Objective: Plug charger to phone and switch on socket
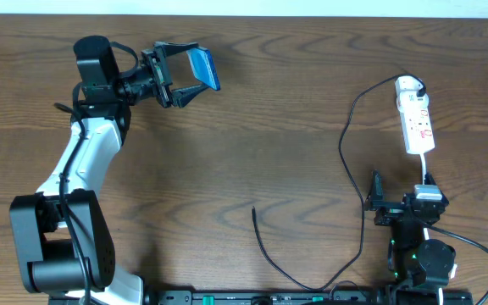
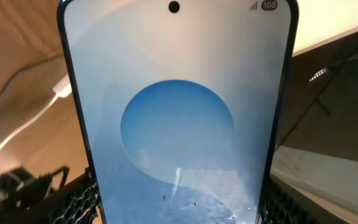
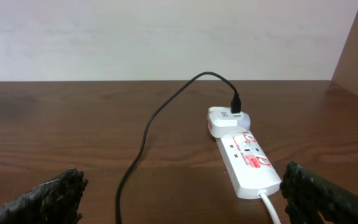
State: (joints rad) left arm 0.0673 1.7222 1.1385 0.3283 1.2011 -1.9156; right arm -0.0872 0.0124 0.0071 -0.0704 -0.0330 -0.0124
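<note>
My left gripper [image 1: 195, 71] is shut on the phone [image 1: 205, 64] at the table's far left and holds it off the wood. In the left wrist view its blue screen [image 2: 178, 118] fills the picture, with a mesh-padded finger [image 2: 79, 200] against each long edge. The socket [image 1: 415, 119] lies at the far right, and a white adapter [image 3: 226, 120] sits in its far end. From there the charger [image 1: 346, 161] loops forward, its free end [image 1: 254, 208] lying loose at mid-table. Just in front of the socket [image 3: 247, 163], my right gripper [image 1: 401, 185] is open and holds nothing.
The socket's white cord [image 1: 424, 166] runs toward the right arm's base [image 1: 422, 258]. The left arm's base [image 1: 53, 250] stands at the front left. A pale wall [image 3: 166, 37] rises behind the table's far edge. The charger's cable lies between the two arms.
</note>
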